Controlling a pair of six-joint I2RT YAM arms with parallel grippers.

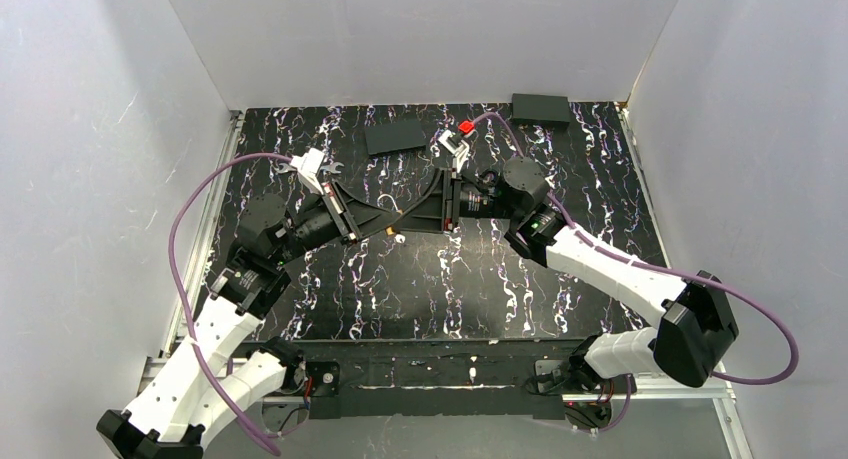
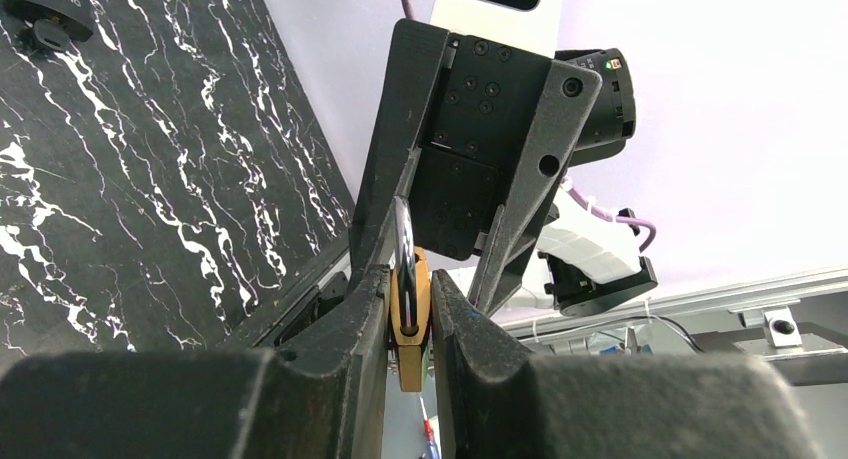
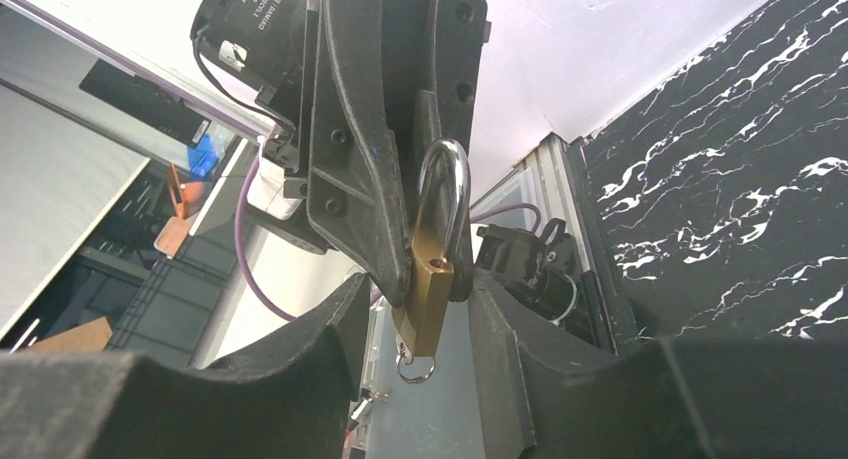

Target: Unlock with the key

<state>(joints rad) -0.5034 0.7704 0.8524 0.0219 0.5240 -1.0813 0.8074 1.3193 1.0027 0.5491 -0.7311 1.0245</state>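
Clamping brass padlock (image 2: 410, 319): left end effector (image 2: 410, 287); right end effector (image 3: 420, 291) apart, straddling it.

Brass padlock (image 3: 428, 299), glossy mtl shackle (image 3: 458, 189)

Black bench top (image 1: 420, 289) veined in white. Plain white left wall (image 1: 90, 129), back wall (image 1: 420, 39) and right wall (image 1: 750, 109) rising from the left, far and right edges. Aluminium rail (image 1: 200, 249) along the left edge. Even, diffuse light.
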